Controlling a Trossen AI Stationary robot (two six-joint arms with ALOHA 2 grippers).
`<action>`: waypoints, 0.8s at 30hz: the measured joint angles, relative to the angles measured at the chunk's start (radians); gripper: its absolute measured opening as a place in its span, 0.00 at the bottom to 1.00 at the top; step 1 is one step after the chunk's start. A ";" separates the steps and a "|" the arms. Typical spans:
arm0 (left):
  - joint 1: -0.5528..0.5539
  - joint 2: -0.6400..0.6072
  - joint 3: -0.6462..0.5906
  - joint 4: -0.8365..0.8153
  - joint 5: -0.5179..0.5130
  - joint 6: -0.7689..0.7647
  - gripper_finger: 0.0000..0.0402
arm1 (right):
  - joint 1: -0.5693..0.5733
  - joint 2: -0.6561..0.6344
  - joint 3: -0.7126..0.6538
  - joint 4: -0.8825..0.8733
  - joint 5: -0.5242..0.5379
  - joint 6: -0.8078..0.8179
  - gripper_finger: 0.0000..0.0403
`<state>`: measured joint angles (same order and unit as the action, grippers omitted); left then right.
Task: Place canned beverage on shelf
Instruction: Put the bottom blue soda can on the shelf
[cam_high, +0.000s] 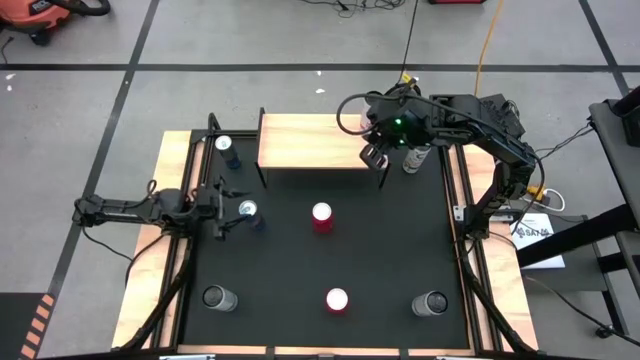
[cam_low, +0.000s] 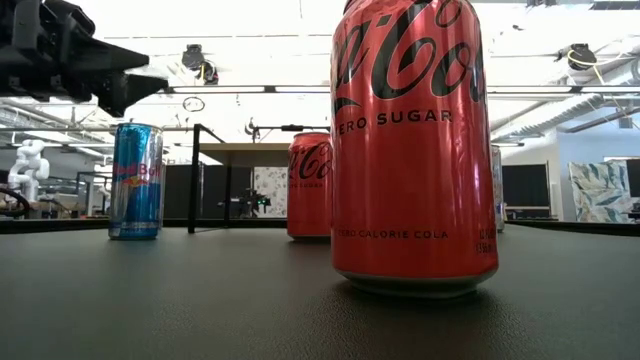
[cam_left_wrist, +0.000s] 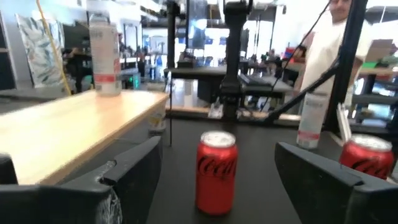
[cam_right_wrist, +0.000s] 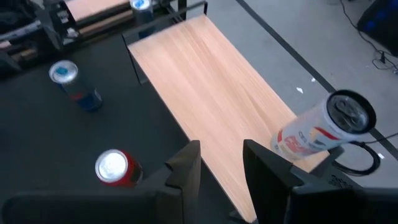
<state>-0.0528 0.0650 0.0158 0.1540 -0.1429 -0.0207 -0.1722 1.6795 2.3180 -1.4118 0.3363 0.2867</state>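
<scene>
- The shelf (cam_high: 305, 141) sat in the upper middle of the high view, its long axis running left to right across the frame, its light-wood top level on thin black legs.
- A white can (cam_high: 416, 158) stood upright just off the shelf's right end, near the right gripper (cam_high: 376, 157); in the right wrist view another showed on the board's lower right end.
- The right arm reached in from the right edge of the high view and bent over the shelf's right end; its fingers (cam_right_wrist: 186, 165) stood a narrow gap apart above the board, with nothing between them.
- The left gripper (cam_high: 222, 209) lay low at the left middle, its arm stretched in from the left edge, jaws wide apart and empty, just beside an upright blue can (cam_high: 249, 212).
- A red cola can (cam_high: 322, 217) stood upright at frame centre.
</scene>
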 joint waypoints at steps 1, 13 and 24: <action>0.000 -0.001 0.001 0.005 0.010 0.001 0.79 | 0.000 0.000 0.000 0.009 0.000 0.000 0.27; 0.000 -0.002 0.001 0.005 0.006 -0.073 0.79 | 0.000 0.000 0.000 0.109 0.000 0.000 0.27; 0.000 -0.002 0.000 -0.007 0.012 -0.076 0.79 | 0.000 0.000 0.000 0.129 0.000 0.000 0.27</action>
<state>-0.0528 0.0628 0.0162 0.1475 -0.1309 -0.0971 -0.1722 1.6794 2.3180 -1.2823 0.3363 0.2867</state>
